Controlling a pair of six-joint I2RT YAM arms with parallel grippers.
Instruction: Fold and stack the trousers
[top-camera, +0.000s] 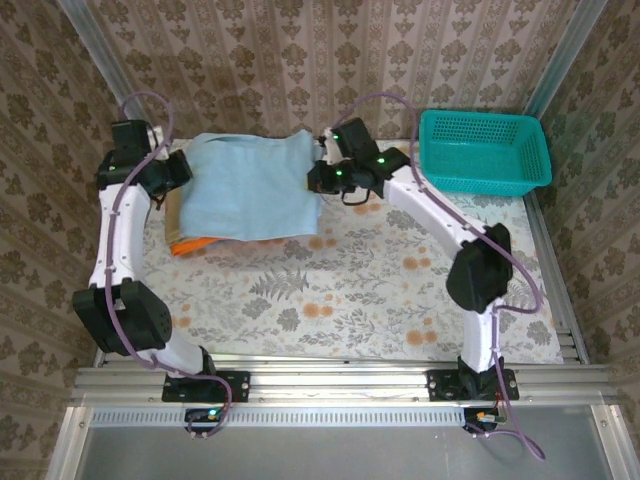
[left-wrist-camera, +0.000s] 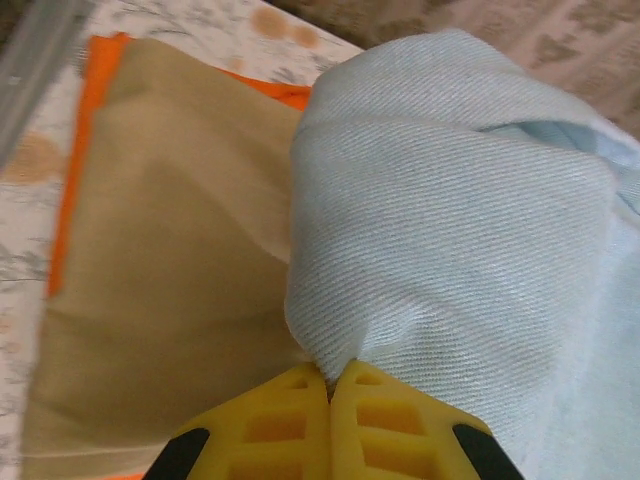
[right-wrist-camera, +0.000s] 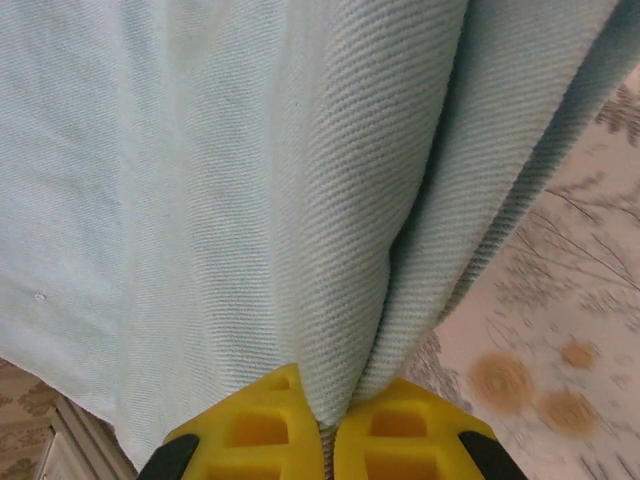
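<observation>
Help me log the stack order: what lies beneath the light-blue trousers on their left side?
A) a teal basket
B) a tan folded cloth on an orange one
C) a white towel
B: in the left wrist view the trousers, pinched in the shut left pincer, hang over the tan cloth, with the orange cloth showing past its edge underneath.
</observation>
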